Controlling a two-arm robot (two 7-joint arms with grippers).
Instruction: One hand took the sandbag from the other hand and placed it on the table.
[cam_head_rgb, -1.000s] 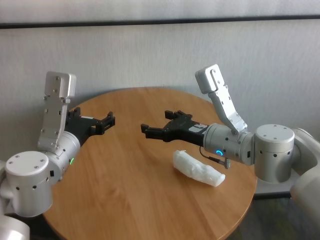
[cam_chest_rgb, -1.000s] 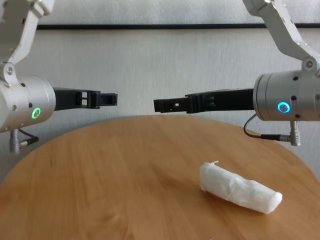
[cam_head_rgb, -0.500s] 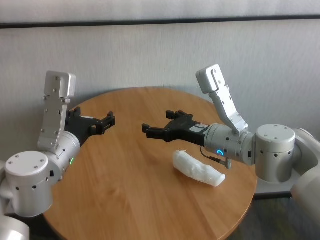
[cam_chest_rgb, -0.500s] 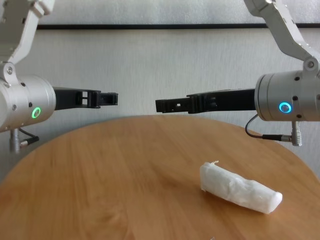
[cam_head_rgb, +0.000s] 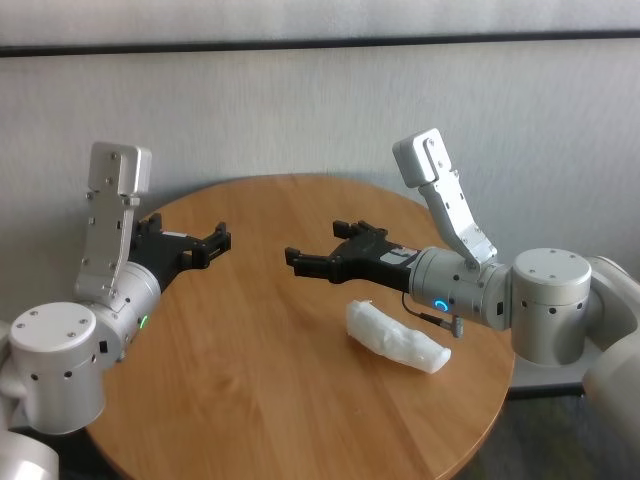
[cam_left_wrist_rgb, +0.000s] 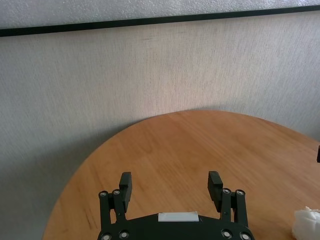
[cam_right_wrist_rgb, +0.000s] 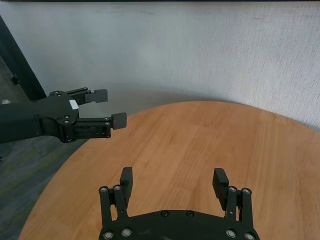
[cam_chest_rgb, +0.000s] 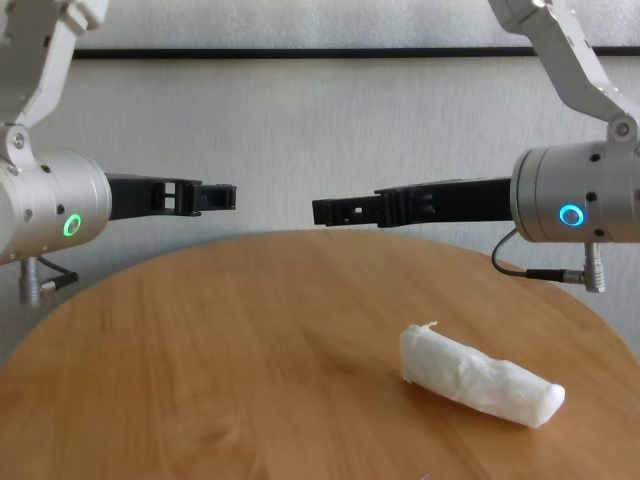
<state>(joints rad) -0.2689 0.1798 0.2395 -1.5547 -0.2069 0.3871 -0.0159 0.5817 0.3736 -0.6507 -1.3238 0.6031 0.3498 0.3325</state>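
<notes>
The left hand (cam_head_rgb: 212, 243), fingers spread apart and holding nothing, hovers over the round wooden table (cam_head_rgb: 250, 380). Facing it, the right hand (cam_head_rgb: 312, 258) hangs equally spread and bare. Below and beside that hand, the white sandbag (cam_head_rgb: 395, 338) lies on the table.

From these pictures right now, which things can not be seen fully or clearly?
- Sandbag: left wrist view shows only a white corner, cut by the frame edge; absent from the right wrist view.
- Table: near edge cut off in the chest view.
- Sandbag's underside: hidden against the tabletop.
- Right pincer: chest view is side-on, so its gap is hidden; left pincer likewise.
</notes>
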